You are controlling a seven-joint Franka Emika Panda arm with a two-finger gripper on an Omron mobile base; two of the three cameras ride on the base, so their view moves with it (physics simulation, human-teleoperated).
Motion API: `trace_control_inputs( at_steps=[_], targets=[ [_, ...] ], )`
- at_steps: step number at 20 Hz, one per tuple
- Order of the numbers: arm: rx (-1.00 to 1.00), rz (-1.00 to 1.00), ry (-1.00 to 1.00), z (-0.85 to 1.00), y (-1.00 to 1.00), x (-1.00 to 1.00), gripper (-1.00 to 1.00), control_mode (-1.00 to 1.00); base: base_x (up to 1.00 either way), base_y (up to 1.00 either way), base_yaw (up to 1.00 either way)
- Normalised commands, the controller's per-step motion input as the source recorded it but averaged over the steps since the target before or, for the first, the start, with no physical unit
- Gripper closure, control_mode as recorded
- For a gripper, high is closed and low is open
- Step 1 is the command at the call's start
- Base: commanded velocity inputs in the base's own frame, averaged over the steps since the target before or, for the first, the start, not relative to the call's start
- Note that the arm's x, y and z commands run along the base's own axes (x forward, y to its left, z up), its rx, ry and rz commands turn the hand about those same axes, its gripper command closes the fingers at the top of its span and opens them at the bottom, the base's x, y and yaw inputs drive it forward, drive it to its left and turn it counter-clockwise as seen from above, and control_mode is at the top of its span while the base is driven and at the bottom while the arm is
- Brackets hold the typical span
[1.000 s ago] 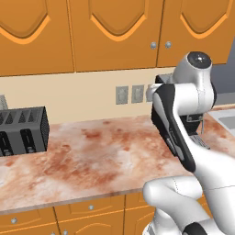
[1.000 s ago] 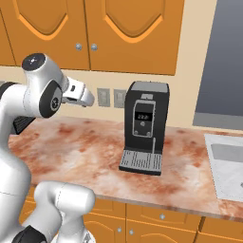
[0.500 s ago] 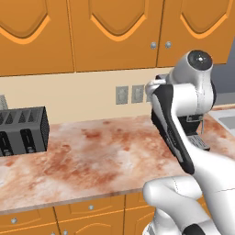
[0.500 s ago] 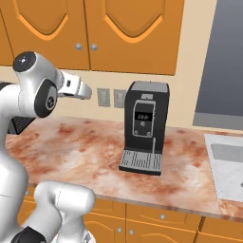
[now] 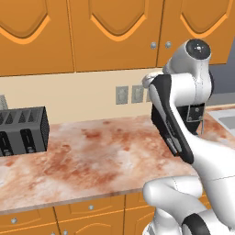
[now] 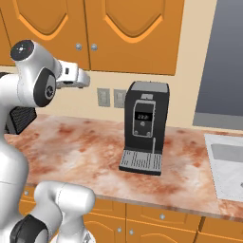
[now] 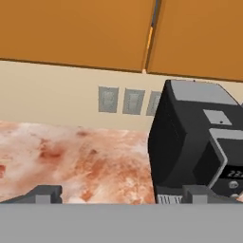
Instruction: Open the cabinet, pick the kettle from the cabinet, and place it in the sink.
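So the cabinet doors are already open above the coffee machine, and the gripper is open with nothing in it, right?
Not quite: the cabinet doors are shut, as the right base view shows, both panels flush with their knobs side by side. The rest holds: the cabinet hangs above the coffee machine, and the gripper is open with nothing in it.

Kitchen, orange wooden cabinet (image 6: 133,33) doors, reddish marble counter (image 5: 92,156), toaster (image 5: 23,131), coffee machine (image 6: 144,127)
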Motion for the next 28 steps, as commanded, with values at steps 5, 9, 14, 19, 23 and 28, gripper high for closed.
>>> trace_control_inputs(
  at_steps=[5,9,14,19,23,28],
  targets=[
    [0.0,0.13,-0.1,0.21,0.03,0.14,-1.0,-1.0,0.0,0.0,0.0],
    [0.0,0.08,-0.12,0.16,0.03,0.18,-1.0,-1.0,0.0,0.0,0.0],
    [-0.02,0.0,-0.1,0.19,0.02,0.22,-1.0,-1.0,0.0,0.0,0.0],
    [-0.01,-0.01,-0.03,0.23,0.03,0.24,-1.0,-1.0,0.0,0.0,0.0],
    [0.0,-0.01,0.02,0.26,0.02,0.22,-1.0,-1.0,0.0,0.0,0.0],
    [0.0,0.0,0.0,0.25,0.0,0.19,-1.0,-1.0,0.0,0.0,0.0]
  ],
)
